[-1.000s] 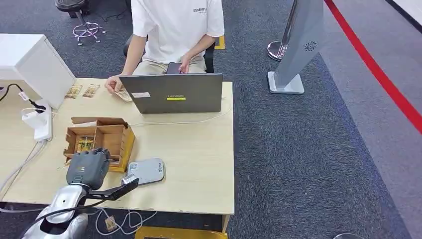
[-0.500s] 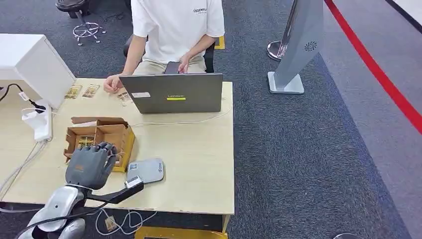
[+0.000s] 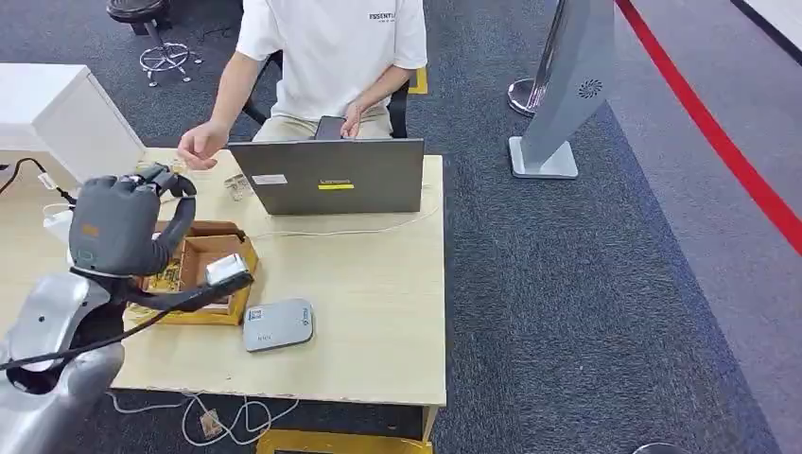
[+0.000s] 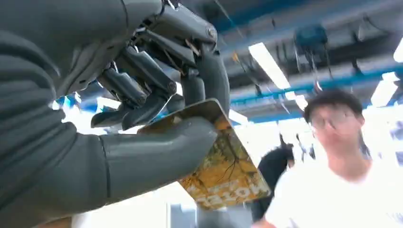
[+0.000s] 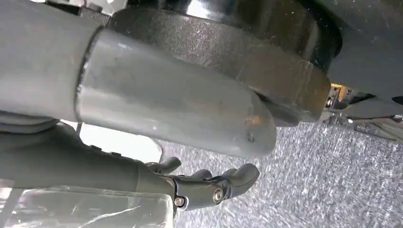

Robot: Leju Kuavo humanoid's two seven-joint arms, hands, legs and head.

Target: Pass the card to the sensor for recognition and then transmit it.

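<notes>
One card (image 4: pixel 223 166) pinched between the left hand's (image 3: pixel 118 222) thumb and fingers, raised above the cardboard box (image 3: pixel 210 257).
Grey sensor (image 3: pixel 276 324) lies on the table (image 3: pixel 378 312) beside the box; a laptop (image 3: pixel 326 177) screens the seated person (image 3: pixel 326 57). Right hand (image 5: pixel 209 185) hangs, fingers loosely curled, holding nothing.
</notes>
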